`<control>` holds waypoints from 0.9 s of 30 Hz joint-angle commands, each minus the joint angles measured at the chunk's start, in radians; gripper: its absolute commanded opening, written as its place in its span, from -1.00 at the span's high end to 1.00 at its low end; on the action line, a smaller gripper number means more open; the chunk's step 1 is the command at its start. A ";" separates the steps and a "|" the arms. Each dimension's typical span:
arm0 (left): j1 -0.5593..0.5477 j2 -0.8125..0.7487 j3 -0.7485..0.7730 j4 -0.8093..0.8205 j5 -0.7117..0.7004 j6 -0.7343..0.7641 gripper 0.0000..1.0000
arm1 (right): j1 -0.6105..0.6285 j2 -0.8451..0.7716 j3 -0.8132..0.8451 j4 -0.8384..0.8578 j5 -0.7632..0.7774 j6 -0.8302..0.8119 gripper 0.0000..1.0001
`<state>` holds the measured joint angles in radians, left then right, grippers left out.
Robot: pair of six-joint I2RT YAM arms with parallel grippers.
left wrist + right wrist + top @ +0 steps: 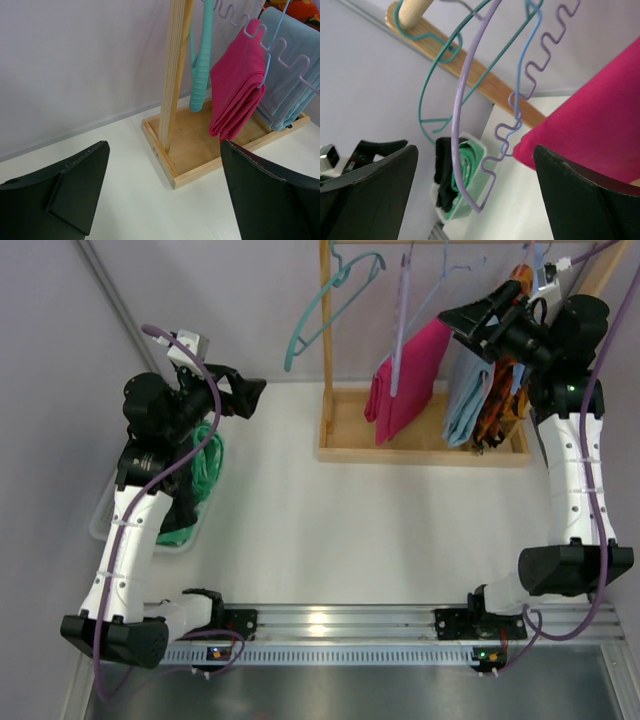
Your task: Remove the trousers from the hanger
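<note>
From above, your left gripper [247, 398] hangs released over the desk [330, 530], beside a basket [185, 542] holding green trousers [207, 462]. Your right gripper [458, 328], spread and empty, is up by the pink trousers [410, 375] on the wooden rack [420, 450].

Left wrist view: the pink trousers drape over a light blue hanger [265, 47], with light blue trousers [295, 75] behind.

Right wrist view: nothing sits between the jaws, and the pink trousers are close by.
</note>
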<state>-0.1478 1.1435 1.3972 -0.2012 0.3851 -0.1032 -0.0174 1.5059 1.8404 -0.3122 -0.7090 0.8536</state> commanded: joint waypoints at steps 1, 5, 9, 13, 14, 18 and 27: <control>-0.010 -0.004 0.010 0.063 -0.009 -0.004 -0.97 | -0.030 -0.036 0.037 -0.082 0.117 -0.148 -0.99; -0.016 0.002 0.008 0.071 -0.009 -0.010 -0.97 | -0.026 -0.010 0.020 -0.021 0.135 -0.140 -0.86; -0.018 0.002 0.005 0.071 -0.012 -0.012 -0.97 | -0.019 0.051 0.068 0.042 0.146 -0.099 -0.46; -0.018 -0.001 0.003 0.071 -0.012 -0.009 -0.97 | -0.004 0.117 0.135 0.067 0.167 -0.082 -0.30; -0.018 -0.001 0.003 0.071 -0.017 -0.007 -0.97 | 0.000 0.135 0.144 0.071 0.180 -0.082 -0.30; -0.018 -0.001 0.003 0.071 -0.012 -0.001 -0.97 | 0.045 0.172 0.149 0.093 0.229 -0.100 -0.22; -0.016 -0.010 -0.013 0.071 -0.020 0.016 -0.97 | 0.106 0.266 0.163 0.192 0.187 -0.005 0.43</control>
<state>-0.1600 1.1439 1.3949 -0.1860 0.3725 -0.1017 0.0788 1.7645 1.9522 -0.2298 -0.5022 0.8047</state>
